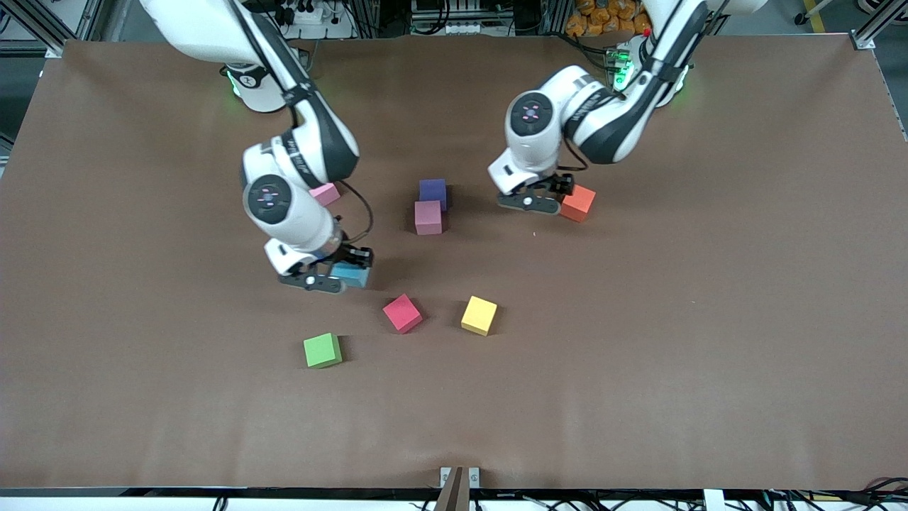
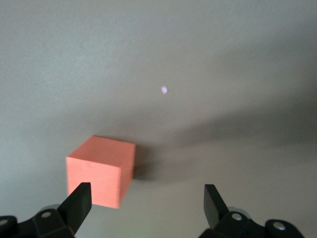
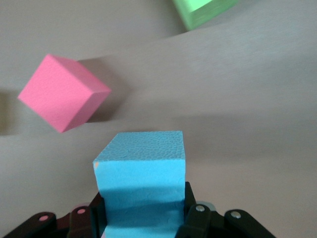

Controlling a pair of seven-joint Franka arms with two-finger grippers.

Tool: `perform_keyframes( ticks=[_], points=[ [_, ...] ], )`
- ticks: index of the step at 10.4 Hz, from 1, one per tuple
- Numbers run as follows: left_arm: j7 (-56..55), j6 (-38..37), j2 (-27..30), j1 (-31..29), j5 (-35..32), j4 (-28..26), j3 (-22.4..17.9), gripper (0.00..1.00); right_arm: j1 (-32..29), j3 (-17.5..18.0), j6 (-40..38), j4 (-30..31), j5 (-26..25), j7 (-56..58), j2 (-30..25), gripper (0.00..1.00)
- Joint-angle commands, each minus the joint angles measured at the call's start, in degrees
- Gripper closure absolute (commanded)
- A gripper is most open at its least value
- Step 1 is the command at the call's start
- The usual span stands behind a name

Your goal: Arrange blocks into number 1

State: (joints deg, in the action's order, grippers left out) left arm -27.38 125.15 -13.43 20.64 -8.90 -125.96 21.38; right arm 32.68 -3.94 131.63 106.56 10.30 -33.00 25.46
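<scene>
My right gripper [image 1: 342,277] is shut on the light blue block [image 1: 352,274], which it holds well above the table; the block [image 3: 140,168] sticks out from between the fingers [image 3: 195,220]. The red block [image 1: 402,313] and the green block [image 1: 323,350] lie close by, nearer the front camera. A purple block [image 1: 433,191] touches a pink block [image 1: 428,217] at mid table. My left gripper [image 1: 547,199] is open and well above the table, beside the orange block [image 1: 578,203]. In its wrist view the orange block [image 2: 100,171] sits at one fingertip [image 2: 79,200], outside the gap.
A yellow block [image 1: 479,315] lies beside the red one, toward the left arm's end. A second pink block [image 1: 325,194] peeks out from under the right arm. The brown table [image 1: 709,319] is bare toward the front camera and both ends.
</scene>
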Motion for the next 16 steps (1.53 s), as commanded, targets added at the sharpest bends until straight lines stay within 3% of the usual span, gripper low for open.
perform_keyframes(
  ticks=[1,5,13,14,15,16],
  points=[
    [11.78,2.81,2.44,-5.5,3.27,-4.64,0.94,0.0,4.48,-0.55,-0.15,-5.65,0.68,-3.29,4.76,0.4],
    [13.49,5.01,0.69,-7.01,7.4,-2.55,0.86,0.0,9.41,-0.55,-0.24,-8.65,0.16,-5.24,8.37,0.4],
    [17.97,5.1,-0.72,-8.86,3.45,-4.91,0.68,0.0,13.11,2.18,-0.76,-5.84,0.16,-6.82,8.46,0.4],
    [17.97,5.1,-1.16,-8.95,2.84,-4.83,0.68,0.0,13.2,2.18,-0.85,-5.84,0.16,-6.82,8.46,0.27],
    [17.97,5.1,-1.42,-9.21,2.75,-4.82,0.68,0.0,13.11,2.18,-1.03,-5.84,-0.02,-6.73,8.38,0.0],
    [17.97,5.1,-2.21,-9.47,2.66,-4.82,0.68,0.0,12.67,2.18,-1.03,-5.84,-0.11,-6.73,7.94,0.0]
  ],
)
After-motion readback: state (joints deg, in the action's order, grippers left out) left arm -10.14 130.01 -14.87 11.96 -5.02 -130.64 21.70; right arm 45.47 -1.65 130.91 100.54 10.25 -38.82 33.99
